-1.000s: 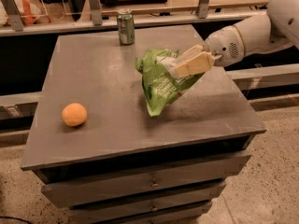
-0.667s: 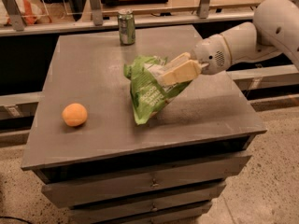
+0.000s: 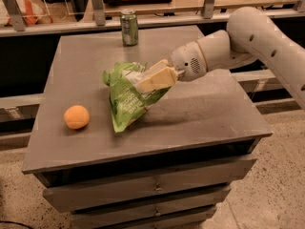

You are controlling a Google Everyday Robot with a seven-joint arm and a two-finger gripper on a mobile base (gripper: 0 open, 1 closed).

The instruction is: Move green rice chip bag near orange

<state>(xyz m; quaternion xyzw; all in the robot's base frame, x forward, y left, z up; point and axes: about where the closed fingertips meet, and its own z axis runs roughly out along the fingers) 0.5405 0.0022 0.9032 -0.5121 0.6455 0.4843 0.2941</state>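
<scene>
Green rice chip bag (image 3: 125, 103) hangs pinched in the jaws of the gripper (image 3: 142, 82) over the tabletop (image 3: 205, 113), lower corner near the orange (image 3: 76, 117).

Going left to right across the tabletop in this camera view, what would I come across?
The orange → green rice chip bag → gripper, clamped on the bag's upper right side → white robot arm.

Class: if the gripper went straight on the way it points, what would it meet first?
Likely the orange: the gripper, shut on the bag, points left and slightly down toward it, though depth is unclear and the tabletop may come first.
</scene>
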